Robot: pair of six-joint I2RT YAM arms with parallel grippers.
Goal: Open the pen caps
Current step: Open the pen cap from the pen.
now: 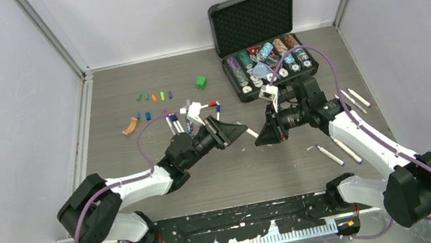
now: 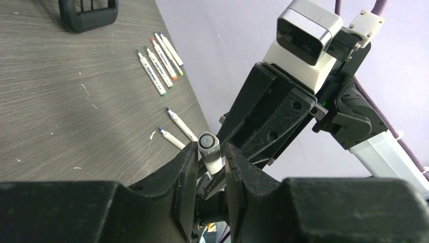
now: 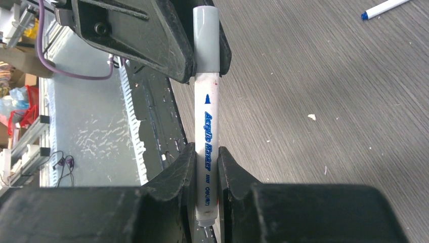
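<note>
With the left end effector (image 2: 211, 157) about to pinch the cap (image 3: 206, 35) and the right end effector (image 3: 206, 158) pinching the pen (image 3: 207, 126) itself, midair at 6 o'clock of the case (image 1: 253, 18), an off-axis pull could slip either grip and drop it.

White marker (image 3: 207, 126), grey cap (image 3: 207, 35) on

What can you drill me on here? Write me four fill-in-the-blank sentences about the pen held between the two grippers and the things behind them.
1. The right gripper is shut on the pen, whose white barrel is printed "Acrylic ____".
2. The left gripper is still part open around the same pen's ____ cap.
3. The black case of poker chips has its lid ____.
4. The small cube left of the case is ____.

Missing words: Marker; grey; open; green.
</note>
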